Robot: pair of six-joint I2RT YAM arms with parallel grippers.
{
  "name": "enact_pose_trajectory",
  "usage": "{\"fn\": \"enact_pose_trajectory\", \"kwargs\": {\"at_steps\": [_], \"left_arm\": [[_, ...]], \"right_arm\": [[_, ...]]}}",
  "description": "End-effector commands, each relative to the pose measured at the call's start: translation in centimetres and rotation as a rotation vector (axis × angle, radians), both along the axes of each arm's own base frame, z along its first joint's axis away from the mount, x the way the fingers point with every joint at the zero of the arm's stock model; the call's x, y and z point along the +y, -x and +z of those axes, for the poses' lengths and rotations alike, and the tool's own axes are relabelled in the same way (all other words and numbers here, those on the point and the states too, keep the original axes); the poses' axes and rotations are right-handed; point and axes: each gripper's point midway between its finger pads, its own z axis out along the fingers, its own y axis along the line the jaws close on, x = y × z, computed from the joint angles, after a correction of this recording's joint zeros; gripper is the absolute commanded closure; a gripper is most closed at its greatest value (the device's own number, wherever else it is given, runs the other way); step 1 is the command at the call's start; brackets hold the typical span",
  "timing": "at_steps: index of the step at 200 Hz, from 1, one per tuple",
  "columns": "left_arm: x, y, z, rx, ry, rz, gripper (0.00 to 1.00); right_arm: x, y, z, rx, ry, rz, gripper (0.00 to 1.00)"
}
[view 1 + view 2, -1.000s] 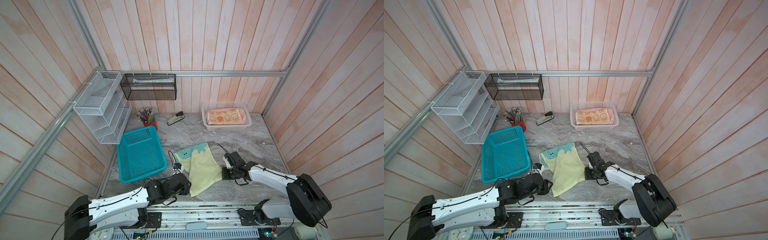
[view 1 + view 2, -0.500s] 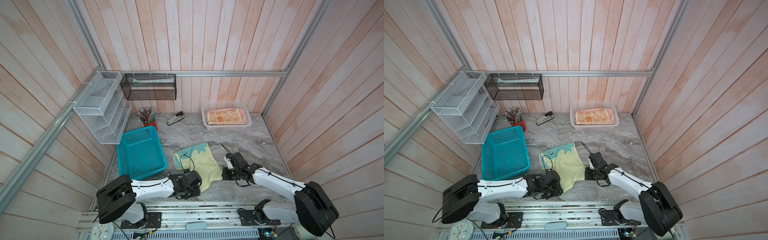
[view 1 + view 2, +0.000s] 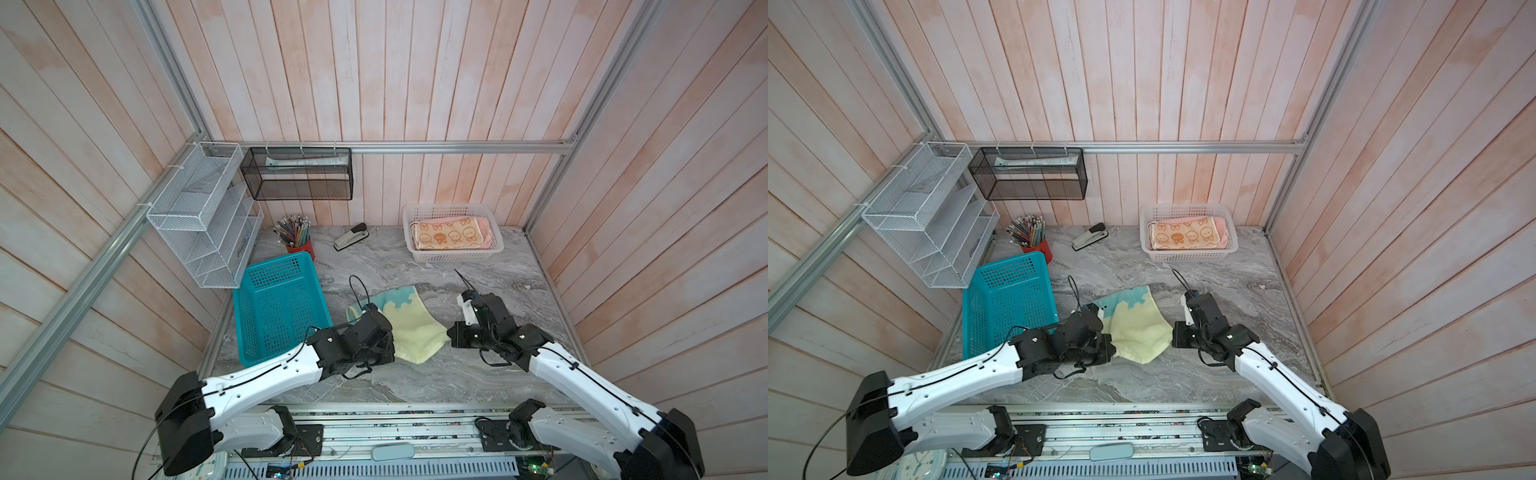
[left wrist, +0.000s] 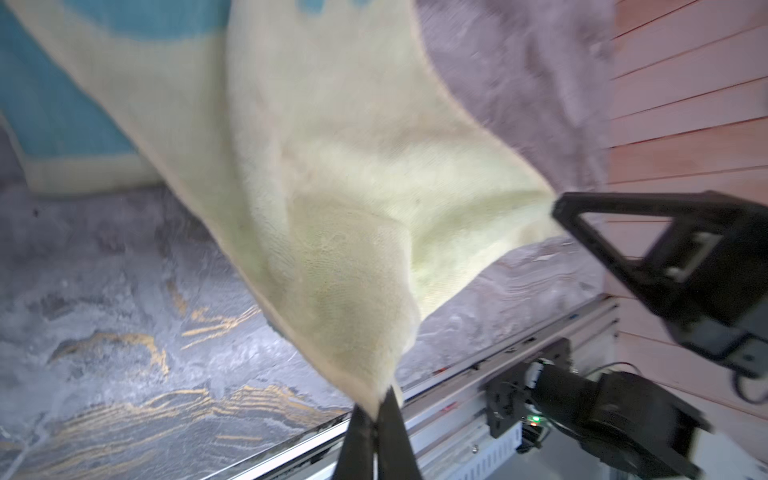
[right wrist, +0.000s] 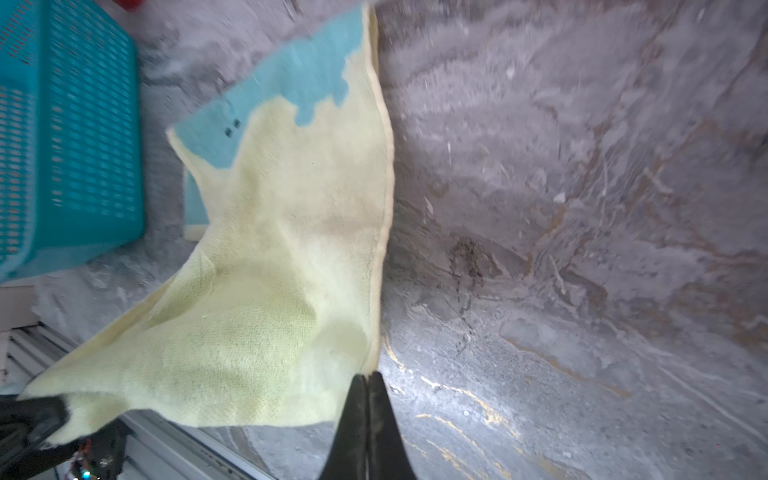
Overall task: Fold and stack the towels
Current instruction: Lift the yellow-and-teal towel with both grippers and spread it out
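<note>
The left gripper is pinched shut on one near corner of the yellow towel. Its tips hold only the very point of the cloth. The right gripper is clamped the same way on the other near corner, right at the hem. Between them the near edge hangs just above the table and sags in the middle. The far end with the teal patches lies flat on the table, close to the teal basket.

The step looks like a first fold, near edge over far edge. To do it well:

- Raise both grippers at the same height and pace, so that neither corner is dragged out of so thin a pinch.
- Draw them slightly apart first to take out the sag. A slack edge would land creased.
- Carry the edge over in a low arc, so that the far end is not pulled along the table or toward the teal basket.
- Set each held corner over its far corner and lower it until the cloth rests before letting go.

Most likely to go wrong are a corner slipping free and a skewed fold.

A folded bunny towel already lies in the white basket at the back of the table, well apart. That is probably where this one goes once folded.
</note>
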Motion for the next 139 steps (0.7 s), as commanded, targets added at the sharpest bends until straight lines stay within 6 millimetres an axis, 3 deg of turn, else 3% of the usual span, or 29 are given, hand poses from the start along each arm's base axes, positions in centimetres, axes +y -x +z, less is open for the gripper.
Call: {"fn": "enact_pose_trajectory", "kwargs": {"at_steps": [1,30,45,72,88,106,121,139], "left_arm": [[0.4,-1.3,8.0,-0.286,0.025,-0.109,1.00],[-0.7,-0.8,19.4,-0.520,0.149,-0.215,1.00],[-1.2,0.1,23.9,-0.600,0.202,-0.254,1.00],[-2.1,2.8,30.3,-0.726,0.272,-0.311,1.00],[-3.1,3.9,32.6,-0.751,0.289,-0.345,1.00],[-4.0,4.8,34.8,-0.775,0.311,-0.375,1.00],[-4.8,4.4,35.2,-0.762,0.305,-0.363,1.00],[-5.0,3.1,34.9,-0.736,0.273,-0.299,1.00]], "right_arm": [[-1.3,0.0,6.9,-0.142,-0.050,-0.057,1.00],[-3.4,1.0,17.8,-0.371,-0.112,-0.098,1.00],[-4.6,2.1,22.9,-0.462,-0.124,-0.105,1.00],[-6.2,4.6,30.1,-0.594,-0.157,-0.087,1.00],[-7.1,5.8,33.4,-0.648,-0.160,-0.087,1.00],[-8.2,6.5,35.7,-0.667,-0.149,-0.113,1.00],[-9.3,6.7,37.0,-0.680,-0.129,-0.155,1.00],[-10.2,6.0,37.1,-0.671,-0.081,-0.214,1.00]]}}
